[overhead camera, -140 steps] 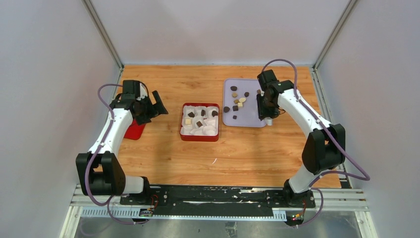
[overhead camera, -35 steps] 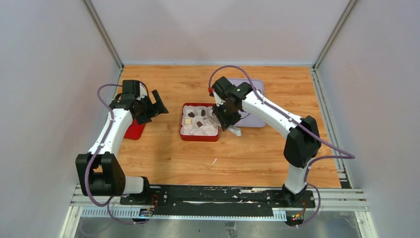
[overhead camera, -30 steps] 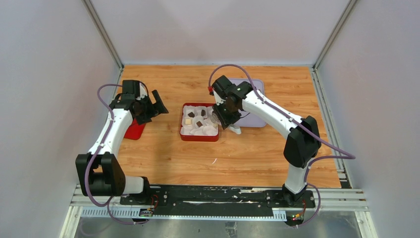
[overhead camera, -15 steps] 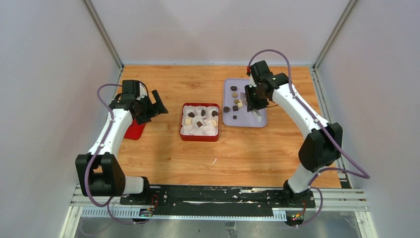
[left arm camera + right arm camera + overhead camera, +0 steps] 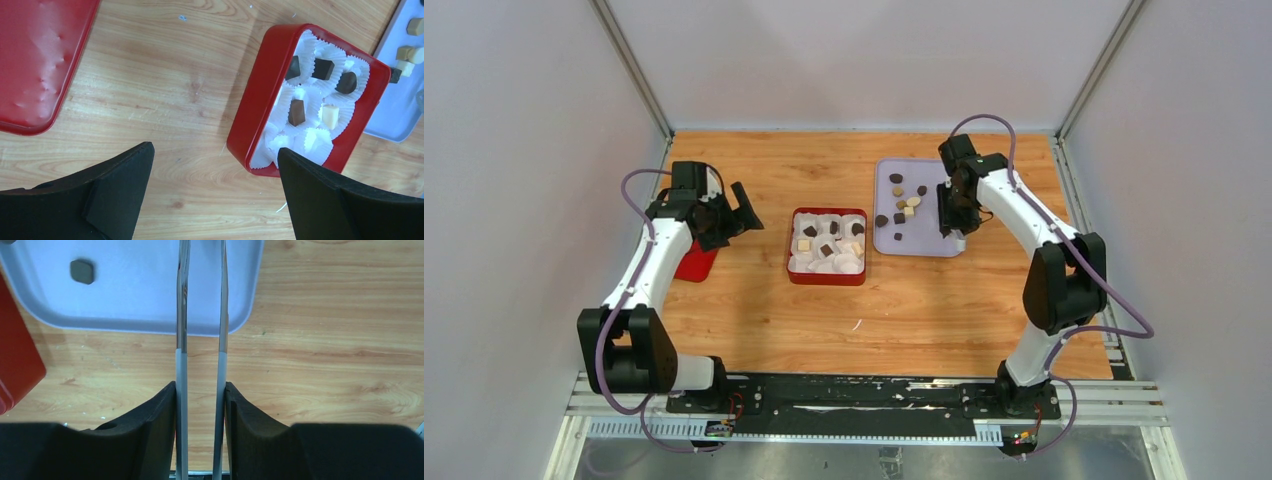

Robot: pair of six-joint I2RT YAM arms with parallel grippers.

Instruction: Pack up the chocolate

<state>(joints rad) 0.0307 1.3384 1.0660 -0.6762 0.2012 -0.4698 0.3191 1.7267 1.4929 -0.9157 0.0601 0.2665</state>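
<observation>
From above, you see several chocolates (image 5: 904, 205) waiting on the lilac tray (image 5: 929, 240). In the left wrist view, the left gripper (image 5: 215, 152) is spread wide and empty, and the red box (image 5: 248, 110) holds six pieces. In the right wrist view, the right gripper (image 5: 200, 390) pinches tweezers (image 5: 182, 315) above the tray.

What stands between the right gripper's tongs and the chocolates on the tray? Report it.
Nothing visible. The right gripper, shut on the tongs, hangs over the tray's bare right side; the chocolates lie loose to its left. Only bare tabletop separates tray and red box.
</observation>
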